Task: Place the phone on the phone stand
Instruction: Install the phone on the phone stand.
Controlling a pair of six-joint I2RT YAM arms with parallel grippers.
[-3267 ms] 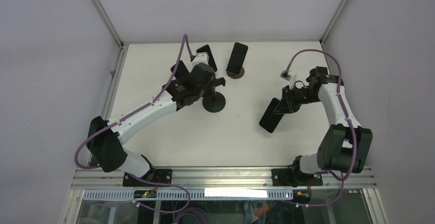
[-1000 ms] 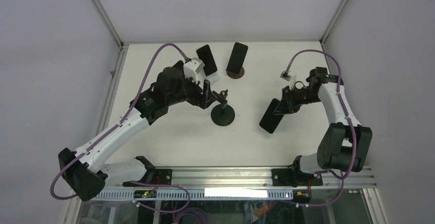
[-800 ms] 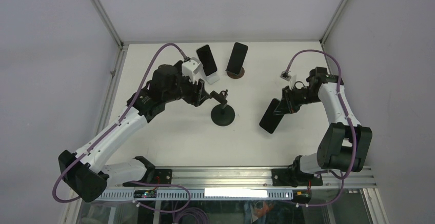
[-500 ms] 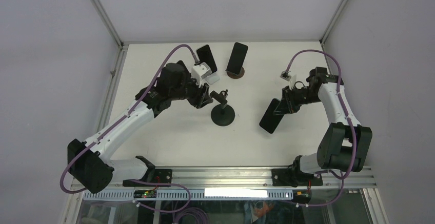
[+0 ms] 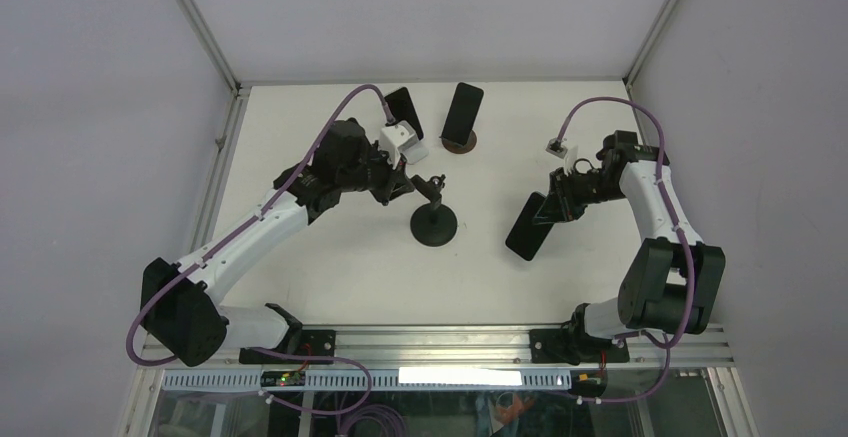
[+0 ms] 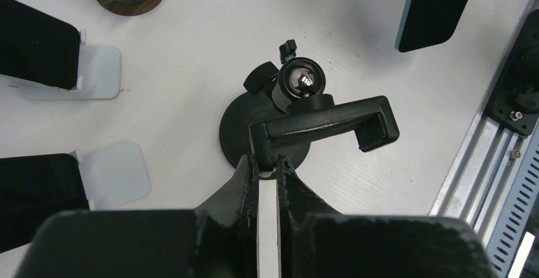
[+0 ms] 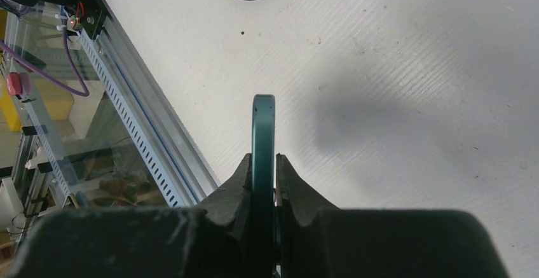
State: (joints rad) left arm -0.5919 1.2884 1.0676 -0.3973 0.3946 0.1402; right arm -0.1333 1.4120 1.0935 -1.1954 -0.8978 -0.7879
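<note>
The task is not yet done: the phone is in the air and the stand's cradle is bare.

At the left, the left gripper (image 6: 267,163) reaches in from the phone stand's (image 5: 434,227) 9 o'clock. Its fingers are drawn nearly together with only a thin slit between them, and their tips meet the near corner of the cradle (image 6: 324,122). They actually pinch that corner. The cradle sits tilted on its ball joint (image 6: 302,81) above the round black base, and nothing is in it. The stand is near the middle of the surface (image 5: 330,257).

At the stand's 3 o'clock, apart from it, the phone (image 5: 527,225) hangs slanted above the surface, casting a shadow below. The right gripper (image 7: 264,163) is clamped on its flat faces near one end.

At 12 o'clock, other phones (image 5: 462,112) already lean on their own stands.

By my judgement the pick-up is finished and the stand is being steadied or aimed. What is left is carrying the phone over toward 9 o'clock, seating it squarely between the cradle's arms, and letting go of it.
</note>
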